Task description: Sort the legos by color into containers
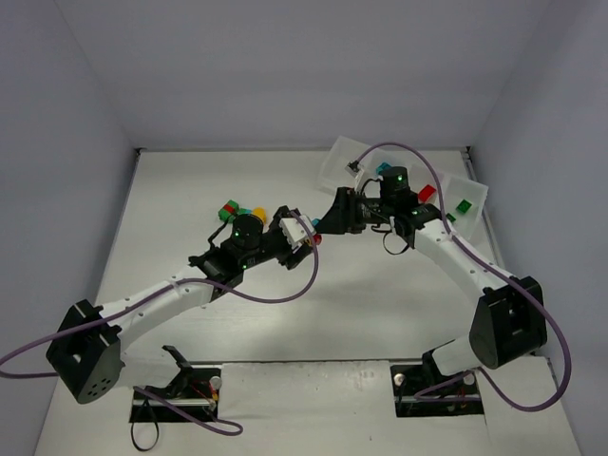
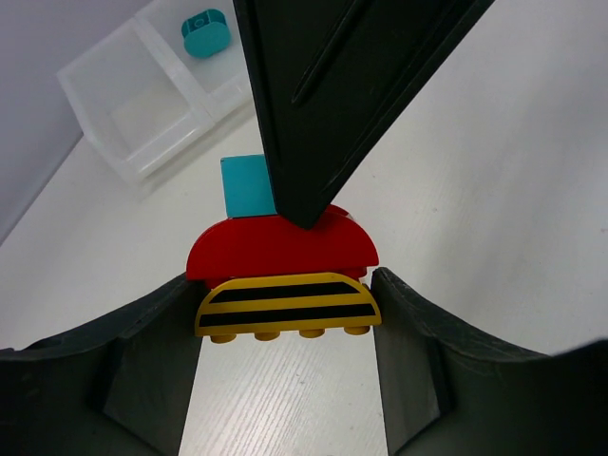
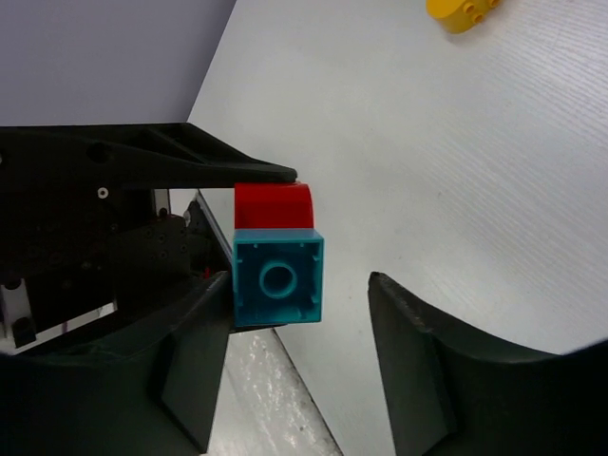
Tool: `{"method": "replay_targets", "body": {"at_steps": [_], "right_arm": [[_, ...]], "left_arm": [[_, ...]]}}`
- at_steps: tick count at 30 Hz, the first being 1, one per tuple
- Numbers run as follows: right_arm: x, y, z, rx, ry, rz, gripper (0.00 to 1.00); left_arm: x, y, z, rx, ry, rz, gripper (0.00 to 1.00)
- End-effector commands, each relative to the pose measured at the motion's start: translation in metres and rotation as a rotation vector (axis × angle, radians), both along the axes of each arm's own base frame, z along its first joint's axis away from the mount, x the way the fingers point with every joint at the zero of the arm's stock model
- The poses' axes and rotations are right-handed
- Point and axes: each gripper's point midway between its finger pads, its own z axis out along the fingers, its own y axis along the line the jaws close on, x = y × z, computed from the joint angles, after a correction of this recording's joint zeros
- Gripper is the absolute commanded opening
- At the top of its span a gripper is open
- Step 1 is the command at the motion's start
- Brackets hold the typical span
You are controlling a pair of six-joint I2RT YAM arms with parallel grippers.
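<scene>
The left gripper (image 2: 285,290) is clamped on a small lego stack (image 2: 313,258). Its two fingers press on both ends of a yellow plate (image 2: 285,306) with black stripes. A red half-round brick (image 2: 266,245) and a teal brick (image 3: 277,280) are joined to this plate. The right gripper (image 3: 302,285) is spread wide: one finger lies against the teal brick, and the other stands apart from it. The stack is over the middle of the white wood-grain table (image 1: 380,313); it does not touch the surface. Loose bricks (image 1: 236,211) in green, red and yellow lie left of the grippers. The tray (image 1: 344,157) lies askew at the far right, with a teal piece (image 1: 385,169), a red piece (image 1: 427,193) and a green piece (image 1: 464,205) in separate compartments. Pale grey walls (image 1: 285,66) close three sides.
</scene>
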Motion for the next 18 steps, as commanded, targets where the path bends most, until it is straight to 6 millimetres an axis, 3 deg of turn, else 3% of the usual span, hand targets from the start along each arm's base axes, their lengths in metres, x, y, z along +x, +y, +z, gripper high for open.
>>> {"method": "replay_targets", "body": {"at_steps": [1,4,7,9,13,16,18], "right_arm": [[0.009,0.010,0.029,0.049,-0.101,0.020,0.52],[0.009,0.010,0.032,0.053,-0.111,0.023,0.35],[0.009,0.011,0.033,0.053,-0.119,0.019,0.07],[0.010,0.010,0.033,0.052,-0.124,0.016,0.01],[0.010,0.010,0.033,0.055,-0.119,0.011,0.00],[0.010,0.010,0.033,0.061,-0.119,0.008,0.00],[0.011,0.011,0.035,0.066,-0.121,0.008,0.00]], "left_arm": [[-0.001,-0.007,0.040,-0.085,-0.115,-0.043,0.46],[0.000,-0.007,0.039,-0.079,-0.115,-0.043,0.47],[0.000,-0.007,0.034,-0.072,-0.106,-0.044,0.47],[0.000,-0.007,0.031,-0.066,-0.103,-0.043,0.48],[-0.001,-0.004,0.029,-0.071,-0.091,-0.028,0.57],[-0.001,-0.004,0.034,-0.094,-0.093,-0.020,0.72],[-0.002,-0.005,0.037,-0.109,-0.095,-0.023,0.73]]}}
